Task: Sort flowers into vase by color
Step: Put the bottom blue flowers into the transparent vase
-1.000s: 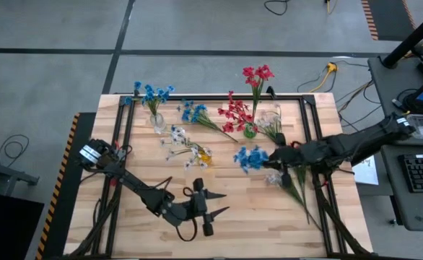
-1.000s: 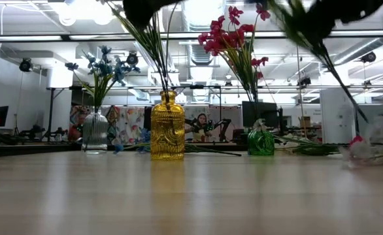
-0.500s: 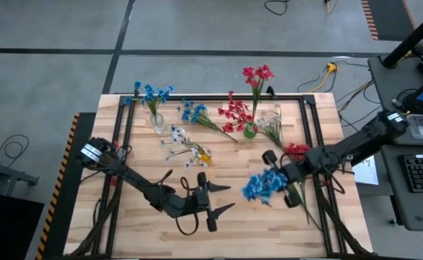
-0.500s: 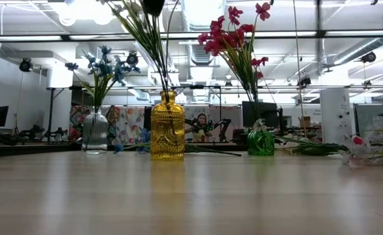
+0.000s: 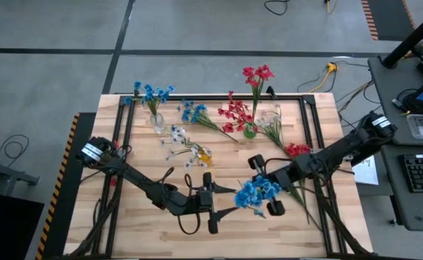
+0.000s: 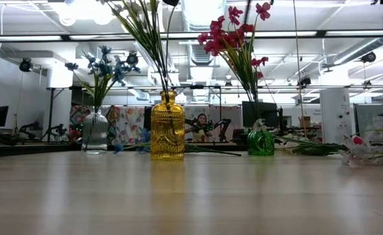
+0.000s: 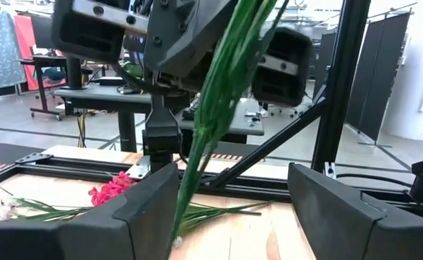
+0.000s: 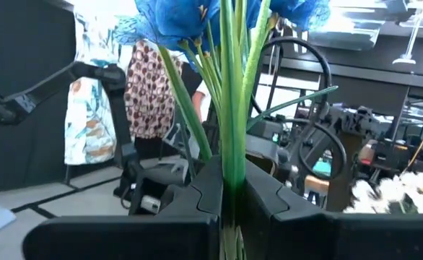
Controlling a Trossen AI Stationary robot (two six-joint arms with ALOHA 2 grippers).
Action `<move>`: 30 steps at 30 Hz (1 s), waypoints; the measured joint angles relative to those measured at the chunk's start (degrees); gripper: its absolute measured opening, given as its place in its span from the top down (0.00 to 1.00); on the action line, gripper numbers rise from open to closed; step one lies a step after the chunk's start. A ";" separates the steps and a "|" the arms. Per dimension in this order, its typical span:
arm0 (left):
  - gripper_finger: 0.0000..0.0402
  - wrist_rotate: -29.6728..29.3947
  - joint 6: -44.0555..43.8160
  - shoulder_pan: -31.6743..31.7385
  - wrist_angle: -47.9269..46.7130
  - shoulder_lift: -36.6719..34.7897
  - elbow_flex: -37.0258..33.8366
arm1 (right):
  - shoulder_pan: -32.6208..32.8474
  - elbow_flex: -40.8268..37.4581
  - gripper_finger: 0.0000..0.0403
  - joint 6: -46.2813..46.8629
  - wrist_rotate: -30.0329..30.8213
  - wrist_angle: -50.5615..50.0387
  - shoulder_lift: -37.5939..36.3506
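Bright overhead ceiling lights (image 6: 80, 12) glare in the low view; close stems blur in both wrist views.

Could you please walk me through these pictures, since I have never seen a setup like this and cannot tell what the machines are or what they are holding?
These are two dark robot arms working at a wooden table. One picture looks straight down on it, one looks level across the tabletop, and two come from cameras on the arms' wrists. The right gripper has its fingers shut on a blue flower sprig and holds it out toward the left gripper, whose fingers stand open on either side of the green stem. On the table stand a clear vase with blue flowers, a yellow vase with white ones and a green vase with red ones. More loose sprigs lie beside them.
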 joint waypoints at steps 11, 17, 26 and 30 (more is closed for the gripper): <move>0.47 -2.36 0.80 -0.11 0.15 0.02 0.56 | 0.00 6.52 0.95 -1.24 0.21 -0.09 7.95; 0.76 -6.42 4.31 -1.72 0.00 0.02 2.16 | 0.00 6.58 0.90 2.58 4.73 -0.79 7.39; 0.94 -6.54 4.97 -2.39 -0.38 -0.15 2.86 | 0.00 6.62 0.69 4.32 6.32 -8.27 2.35; 0.97 -6.25 7.83 -3.25 -0.54 -1.10 3.14 | 0.00 6.62 0.58 6.30 6.32 -15.41 -2.83</move>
